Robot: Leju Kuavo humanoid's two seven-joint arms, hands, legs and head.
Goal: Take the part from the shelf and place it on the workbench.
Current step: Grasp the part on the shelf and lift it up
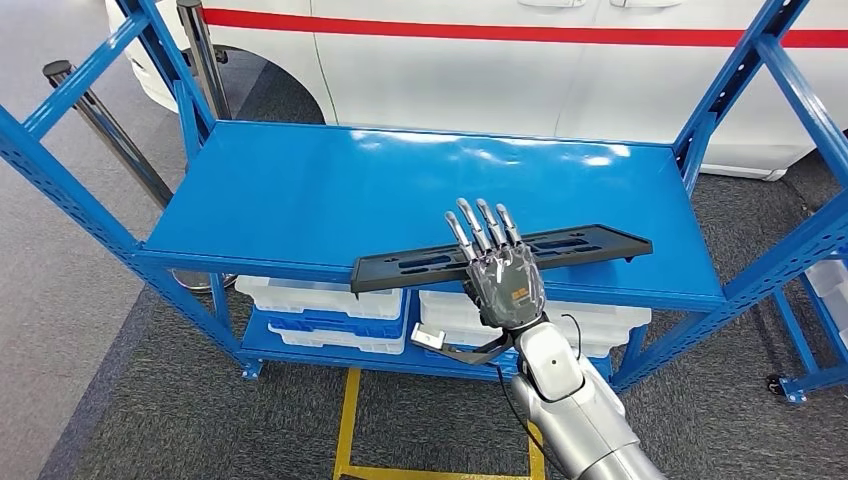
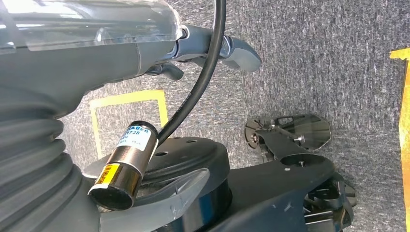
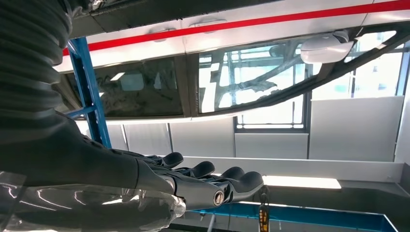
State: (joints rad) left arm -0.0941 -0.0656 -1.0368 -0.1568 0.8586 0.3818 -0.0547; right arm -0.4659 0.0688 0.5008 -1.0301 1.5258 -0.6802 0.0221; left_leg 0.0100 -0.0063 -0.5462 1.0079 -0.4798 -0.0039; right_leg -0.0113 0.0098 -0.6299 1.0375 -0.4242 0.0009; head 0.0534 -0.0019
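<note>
A long, flat black part with slots (image 1: pixel 590 243) lies along the front edge of the blue shelf's top level (image 1: pixel 330 185), its left end jutting slightly past the edge. My right hand (image 1: pixel 498 268) is over the middle of the part, back upward, fingers straight and pointing toward the rear of the shelf. In the right wrist view the fingers (image 3: pixel 208 179) are stretched out side by side with nothing between them. Whether the thumb reaches under the part is hidden. My left hand (image 2: pixel 212 50) hangs over the grey carpet, thumb out, holding nothing.
White plastic bins (image 1: pixel 320 300) fill the lower shelf level. A white car with a red stripe (image 1: pixel 480 70) stands right behind the shelf. Blue uprights (image 1: pixel 60 170) flank both sides, metal posts (image 1: pixel 105 125) stand at the left, and yellow tape (image 1: pixel 348 420) marks the floor in front.
</note>
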